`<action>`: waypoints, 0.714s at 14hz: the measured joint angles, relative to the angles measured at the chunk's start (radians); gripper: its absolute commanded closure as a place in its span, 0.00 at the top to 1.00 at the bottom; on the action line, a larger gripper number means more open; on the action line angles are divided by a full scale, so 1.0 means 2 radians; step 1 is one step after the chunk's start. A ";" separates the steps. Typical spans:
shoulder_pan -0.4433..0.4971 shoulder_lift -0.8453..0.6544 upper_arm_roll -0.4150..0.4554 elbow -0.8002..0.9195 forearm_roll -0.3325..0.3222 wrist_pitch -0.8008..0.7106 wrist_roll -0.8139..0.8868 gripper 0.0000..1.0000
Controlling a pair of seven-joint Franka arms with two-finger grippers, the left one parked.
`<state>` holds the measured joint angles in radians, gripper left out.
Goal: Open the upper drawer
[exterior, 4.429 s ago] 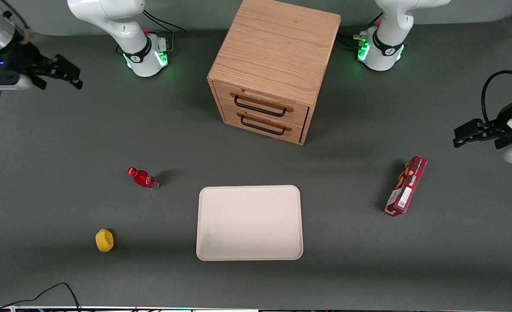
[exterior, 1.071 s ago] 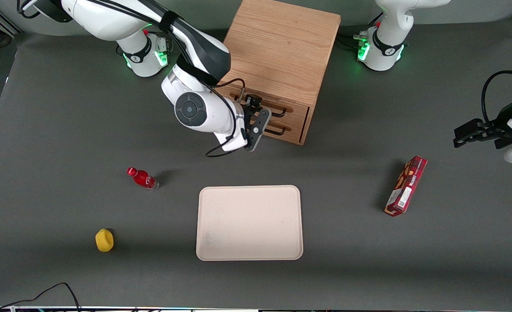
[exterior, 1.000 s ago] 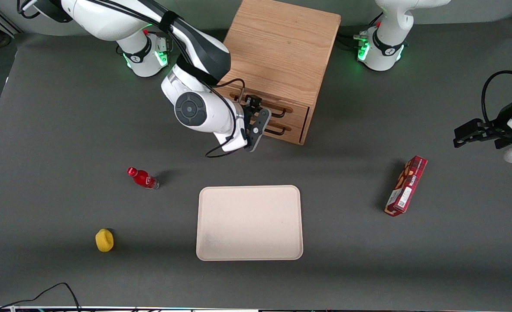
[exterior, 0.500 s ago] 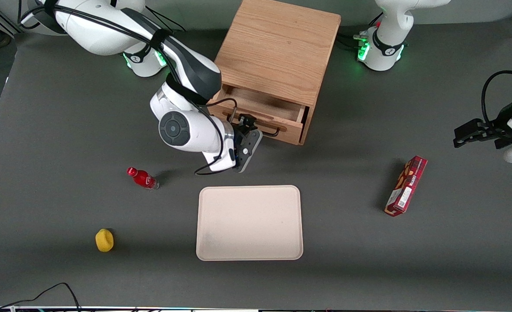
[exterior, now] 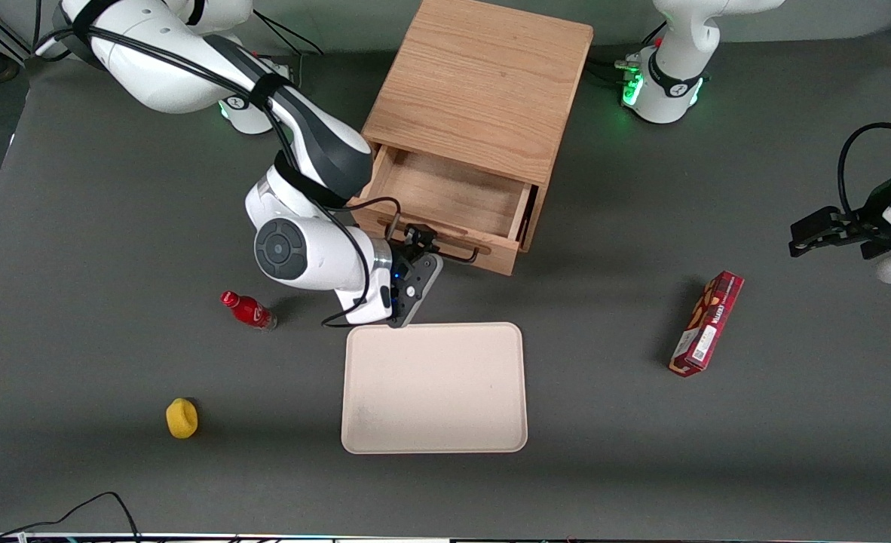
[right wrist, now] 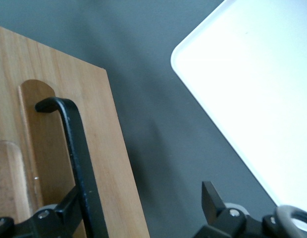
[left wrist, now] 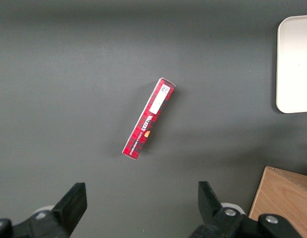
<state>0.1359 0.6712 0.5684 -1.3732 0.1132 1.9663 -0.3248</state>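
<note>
The upper drawer [exterior: 500,259] of the oak cabinet [exterior: 483,83] stands pulled well out toward the front camera, and its bare wooden inside shows. Its long black wire handle [exterior: 457,255] runs along the drawer front. My right gripper [exterior: 417,246] is at the handle, toward the working arm's end of it. In the right wrist view the gripper [right wrist: 138,201] is open. One finger [right wrist: 62,210] lies against the black handle [right wrist: 76,148] on the drawer front [right wrist: 101,134]. The other finger [right wrist: 210,196] hangs over the grey table. The bottom drawer is hidden under the open one.
A cream tray [exterior: 434,388] lies just nearer the front camera than the gripper, and shows in the right wrist view [right wrist: 252,89]. A red bottle [exterior: 248,310] and a yellow object [exterior: 182,418] lie toward the working arm's end. A red box [exterior: 705,324] lies toward the parked arm's end.
The upper drawer has slid out of the cabinet toward the front camera, from shut to well open. My gripper has moved with its handle, closer to the tray.
</note>
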 measured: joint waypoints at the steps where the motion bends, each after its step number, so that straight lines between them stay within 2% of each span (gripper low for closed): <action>1: 0.000 0.004 -0.002 0.007 -0.002 0.000 0.000 1.00; 10: -0.001 0.027 -0.027 0.080 -0.004 -0.043 -0.001 1.00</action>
<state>0.1334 0.7252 0.5134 -1.2128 0.1058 1.8809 -0.3261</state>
